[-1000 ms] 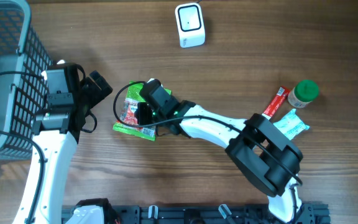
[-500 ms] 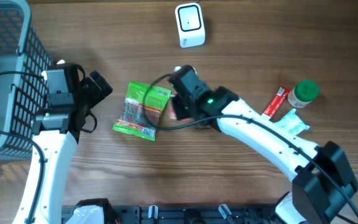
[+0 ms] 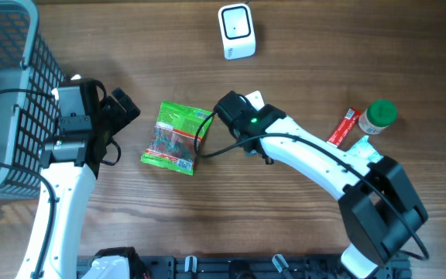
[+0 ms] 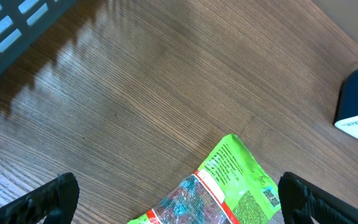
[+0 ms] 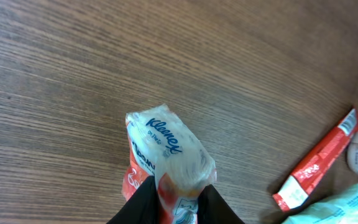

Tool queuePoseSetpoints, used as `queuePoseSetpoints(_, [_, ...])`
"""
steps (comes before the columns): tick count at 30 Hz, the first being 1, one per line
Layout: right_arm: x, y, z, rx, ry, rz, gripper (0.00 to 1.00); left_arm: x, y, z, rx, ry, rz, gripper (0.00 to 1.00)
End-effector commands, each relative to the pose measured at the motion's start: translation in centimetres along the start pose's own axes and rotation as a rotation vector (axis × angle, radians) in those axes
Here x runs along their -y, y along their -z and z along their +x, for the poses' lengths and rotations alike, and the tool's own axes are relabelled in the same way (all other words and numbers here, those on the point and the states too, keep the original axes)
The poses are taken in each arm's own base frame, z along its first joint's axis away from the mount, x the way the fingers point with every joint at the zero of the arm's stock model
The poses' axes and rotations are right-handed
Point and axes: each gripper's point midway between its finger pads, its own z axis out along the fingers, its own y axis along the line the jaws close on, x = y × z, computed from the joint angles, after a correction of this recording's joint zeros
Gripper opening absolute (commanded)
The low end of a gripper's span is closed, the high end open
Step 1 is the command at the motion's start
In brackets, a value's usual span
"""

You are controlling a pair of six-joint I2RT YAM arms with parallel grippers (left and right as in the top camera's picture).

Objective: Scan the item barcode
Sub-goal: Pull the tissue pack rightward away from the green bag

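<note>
My right gripper [image 5: 178, 194] is shut on a soft Kleenex tissue pack [image 5: 166, 146], white with red and orange print, which sticks out beyond the fingers above the wood. In the overhead view the right gripper [image 3: 245, 112] hangs mid-table, and a white corner of the tissue pack [image 3: 255, 99] shows beside it. The white barcode scanner [image 3: 236, 31] stands at the far edge, apart from the pack. My left gripper [image 4: 179, 198] is open and holds nothing. It hovers by a green snack packet [image 4: 235, 186] lying flat.
A grey mesh basket [image 3: 6, 101] fills the far left. The green snack packet [image 3: 175, 137] lies left of the right gripper. At the right lie a red stick packet [image 3: 344, 126], a green-lidded jar [image 3: 379, 116] and a pale sachet [image 3: 362, 157].
My right arm has swung right from over the green snack packet, carrying the tissue pack nearer the scanner. The left arm has not moved.
</note>
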Motion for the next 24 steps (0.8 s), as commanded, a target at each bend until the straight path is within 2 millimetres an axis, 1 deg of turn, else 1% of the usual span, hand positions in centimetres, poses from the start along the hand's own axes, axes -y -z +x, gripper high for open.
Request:
queuePoseSetpoints(1, [-0.4,-1.1,0.5,-0.032,0.034,0.008,0.22,-0.3,0.1,-0.3,0.010,-0.003,-0.010,1.00])
queuePoseSetpoints(3, [-0.2,-1.5,0.6,-0.037,0.040,0.030,0.23,-0.3,0.1,-0.3,0.010,-0.003,-0.010,1.00])
queuePoseSetpoints(7, [-0.6,-2.1,0.9,-0.055,0.046,0.023,0.35,-0.3,0.1,-0.3,0.010,-0.003,-0.010,1.00])
queuePoseSetpoints(13, [-1.6,-2.1,0.8,-0.053,0.033,-0.031,0.45,-0.3,0.1,-0.3,0.010,-0.003,-0.010,1.00])
queuePoseSetpoints(17, [-1.6,-2.0,0.4,-0.042,0.026,-0.035,0.47,-0.3,0.1,-0.3,0.009,-0.003,-0.010,1.00])
queuePoseSetpoints(19, [-1.3,-1.8,0.0,-0.036,0.012,-0.036,0.47,-0.3,0.1,-0.3,0.009,-0.003,-0.010,1.00])
queuePoseSetpoints(24, [0.0,-0.3,-1.2,-0.031,-0.044,-0.093,0.47,-0.3,0.1,-0.3,0.009,-0.003,-0.010,1.00])
